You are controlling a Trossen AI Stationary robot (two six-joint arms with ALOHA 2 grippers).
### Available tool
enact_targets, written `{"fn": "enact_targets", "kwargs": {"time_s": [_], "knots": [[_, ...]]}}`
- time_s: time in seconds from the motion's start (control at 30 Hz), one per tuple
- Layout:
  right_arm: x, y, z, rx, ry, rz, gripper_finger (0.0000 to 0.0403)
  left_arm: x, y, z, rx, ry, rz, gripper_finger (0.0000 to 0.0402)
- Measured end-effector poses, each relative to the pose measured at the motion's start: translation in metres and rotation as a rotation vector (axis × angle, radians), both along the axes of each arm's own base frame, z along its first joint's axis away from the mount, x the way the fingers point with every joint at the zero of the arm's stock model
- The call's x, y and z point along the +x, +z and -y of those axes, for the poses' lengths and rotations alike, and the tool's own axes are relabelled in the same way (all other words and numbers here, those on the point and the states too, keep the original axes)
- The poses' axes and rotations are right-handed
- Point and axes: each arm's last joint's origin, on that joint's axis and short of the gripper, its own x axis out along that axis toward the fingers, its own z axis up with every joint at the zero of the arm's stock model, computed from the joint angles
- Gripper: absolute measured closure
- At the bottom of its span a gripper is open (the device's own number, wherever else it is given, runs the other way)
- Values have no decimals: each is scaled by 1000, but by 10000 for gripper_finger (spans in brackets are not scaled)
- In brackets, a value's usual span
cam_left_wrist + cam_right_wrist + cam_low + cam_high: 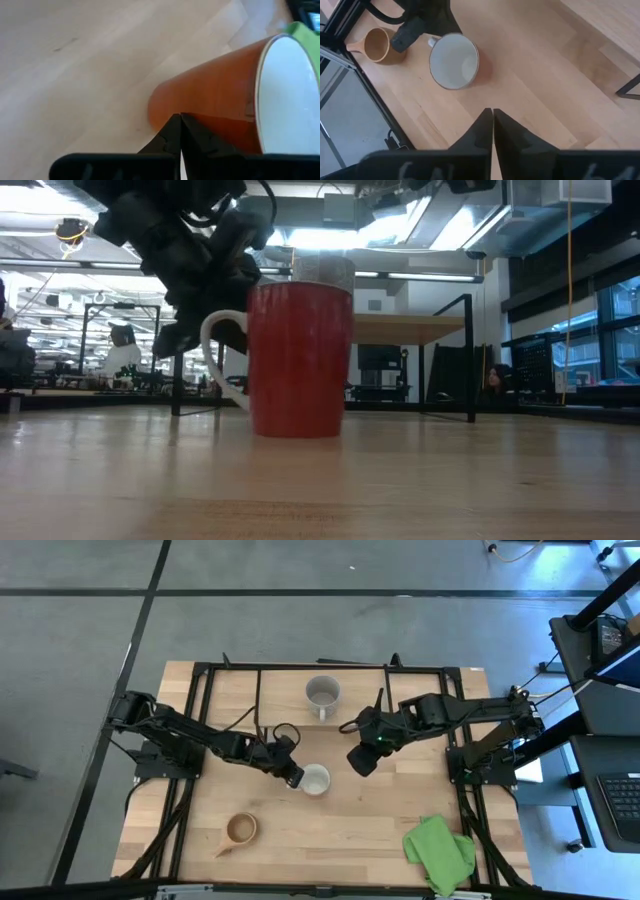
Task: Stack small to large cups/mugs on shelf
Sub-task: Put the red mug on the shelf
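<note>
The red mug (316,780) with cream inside stands upright on the tabletop at mid-table; it is near the middle of the low view (298,360). My left gripper (294,774) is shut beside its handle, on the mug's left side. My right gripper (362,762) is shut and empty, above the table just right of the mug. The grey mug (322,693) stands on the shelf (420,680) at the far side. The tan wooden cup (240,830) stands on the tabletop near the front left. My left gripper is empty beside the red mug's cream handle (212,350), on the mug's left side. The fingers (170,135) come slanting down from the table's left and are shut beside the handle (432,41). The mug stands upright with its base on the table.
A green cloth (440,852) lies at the front right corner. Black frame bars (200,700) run along the table's left, right and far sides. Bare wood lies between the red mug and the shelf.
</note>
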Motion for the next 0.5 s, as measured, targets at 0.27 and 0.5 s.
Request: {"fn": "enact_targets", "kwargs": {"time_s": [0.27, 0.5], "knots": [[3, -3, -1, 24, -21, -6, 373, 5, 3, 0, 5, -26, 63, 401], [26, -29, -6, 60, -9, -93, 341, -4, -5, -1, 45, -34, -66, 401]]}}
